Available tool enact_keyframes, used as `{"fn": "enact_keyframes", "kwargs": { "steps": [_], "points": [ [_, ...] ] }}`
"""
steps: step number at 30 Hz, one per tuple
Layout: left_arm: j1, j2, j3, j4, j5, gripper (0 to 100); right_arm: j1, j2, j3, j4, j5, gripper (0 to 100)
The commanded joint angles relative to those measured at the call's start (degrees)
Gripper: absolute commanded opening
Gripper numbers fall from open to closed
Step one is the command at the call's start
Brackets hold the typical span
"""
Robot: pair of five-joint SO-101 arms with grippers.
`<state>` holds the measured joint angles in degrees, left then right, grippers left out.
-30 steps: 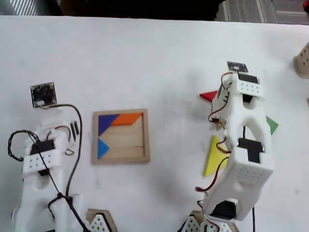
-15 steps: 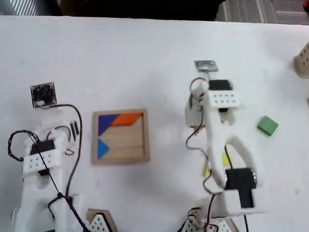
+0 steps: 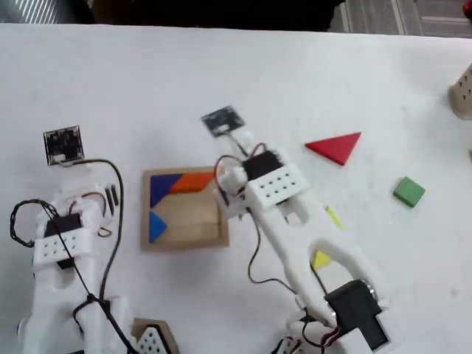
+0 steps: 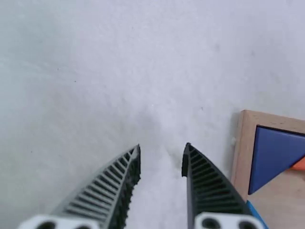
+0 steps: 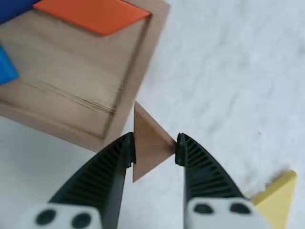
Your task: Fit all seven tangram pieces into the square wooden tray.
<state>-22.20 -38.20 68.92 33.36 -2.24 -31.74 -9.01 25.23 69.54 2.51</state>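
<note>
Brown triangle (image 5: pixel 147 138) held beside tray (image 5: pixel 141 62).
Right gripper (image 5: pixel 153 143), pinching it, has swung over beside the tray rim; placement pending. Left gripper (image 4: pixel 161 155) spread.

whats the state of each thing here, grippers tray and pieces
left gripper: open, empty
right gripper: shut on brown triangle
wooden tray: partly filled
red triangle: loose on table
green square: loose on table
yellow triangle: on table, outside tray
</note>
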Motion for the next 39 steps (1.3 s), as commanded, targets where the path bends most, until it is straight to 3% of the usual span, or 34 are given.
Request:
{"fn": "enact_keyframes", "kwargs": {
  "steps": [1, 8, 13, 21, 28, 35, 39],
  "points": [
    [-0.57, -0.13, -0.53, -0.97, -0.70, 16, -6.99, -2.59, -0.44, -2.77, -0.62, 8.0],
    [-0.57, -0.13, -0.53, -0.97, -0.70, 16, -12.70, 2.59, -0.62, -7.60, -0.44, 8.4],
    [-0.57, -0.13, -0.53, -0.97, -0.70, 16, -13.05, 10.95, -2.81, -10.86, -0.09, 8.6],
    [-0.57, -0.13, -0.53, -0.97, -0.70, 16, -13.32, 13.93, -8.09, -6.64, 2.73, 20.0],
    [-0.57, -0.22, -0.53, -0.88, -0.70, 16, -13.05, 12.35, -11.34, 0.48, 5.27, 21.2],
    [-0.57, -0.66, -0.53, -0.53, -0.35, 16, -7.69, -0.75, -4.13, 3.30, 5.63, 19.4],
    [-0.40, -0.75, -0.53, 0.88, -0.35, 16, -7.34, -5.76, 5.80, -3.03, 5.63, 5.9]
  ]
}}
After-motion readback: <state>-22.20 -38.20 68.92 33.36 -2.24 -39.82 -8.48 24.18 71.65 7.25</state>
